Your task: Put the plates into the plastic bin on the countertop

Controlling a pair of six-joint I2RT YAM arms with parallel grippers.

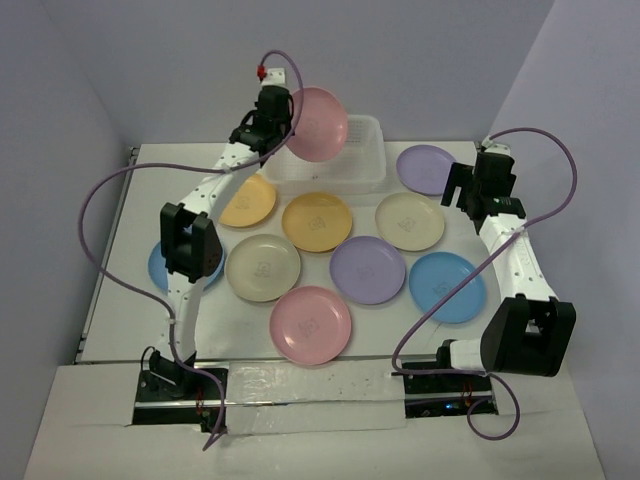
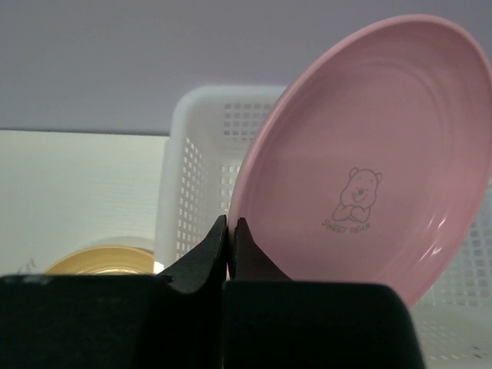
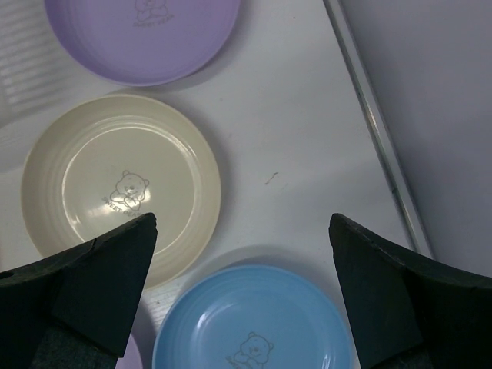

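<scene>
So the pink plate (image 2: 361, 154) is up in the air, tilted on edge, and in the top view it sits over the left part of the plastic bin (image 2: 192, 161), which is at about 12 o'clock on the countertop (image 1: 240, 325). The left gripper (image 2: 229, 224) is pinched tight on the plate's rim at roughly 9 o'clock. There's a little bear drawn on the plate with two tiny words under it. The first looks like "SWEET", the second I can't make out. The rest of the plates lie flat in a loose cluster just near of the bin, and one blue one is half hidden behind the left arm at 9 o'clock. The right gripper (image 3: 242, 223) is over at 2 o'clock with its fingers spread wide, holding nothing. It's looking down at a cream plate (image 3: 119, 184), a blue plate (image 3: 254, 323) and a lavender plate (image 3: 142, 34), each with the same bear print.
</scene>
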